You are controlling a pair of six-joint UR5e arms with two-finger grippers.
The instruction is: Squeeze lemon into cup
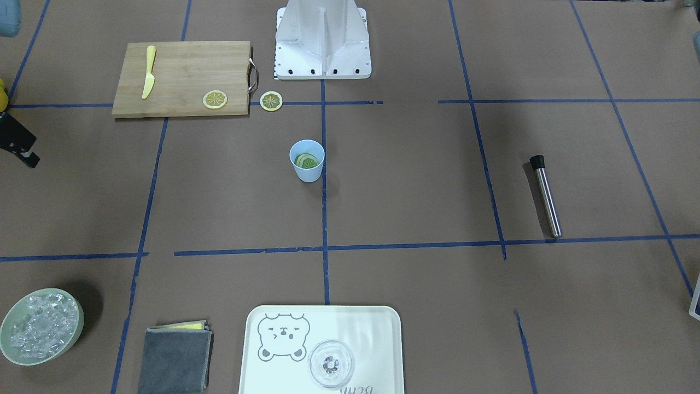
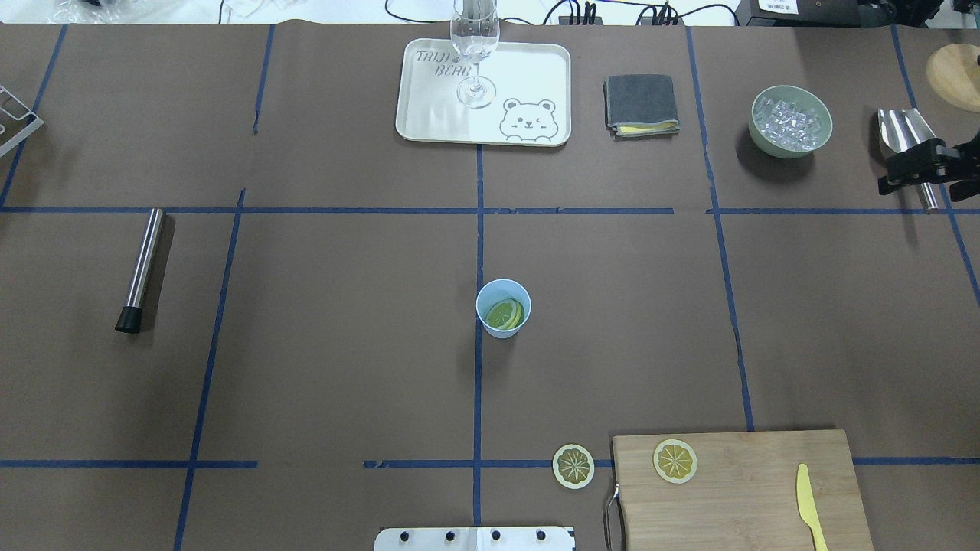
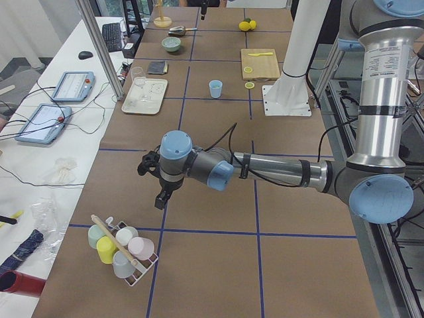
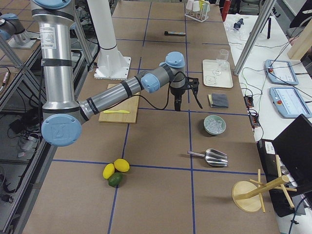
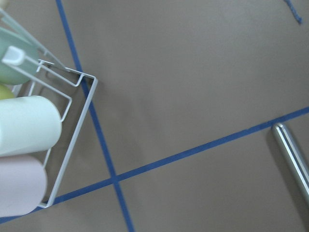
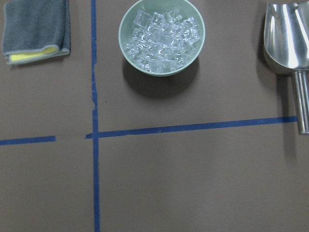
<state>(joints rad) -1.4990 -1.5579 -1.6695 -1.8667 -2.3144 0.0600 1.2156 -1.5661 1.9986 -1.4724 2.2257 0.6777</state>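
The light-blue cup stands upright near the table's middle, also in the overhead view. Lime slices lie inside it. One lemon slice lies on the wooden cutting board. Another slice lies on the table just beside the board's handle. My right gripper hangs open and empty far from the cup, near the ice bowl and scoop. My left gripper shows only in the exterior left view, above the table near the cup rack. I cannot tell whether it is open or shut.
A yellow knife lies on the board. A steel muddler, a bear tray with a glass, a grey cloth, a pale-green ice bowl and a metal scoop stand around. A cup rack is at the left end.
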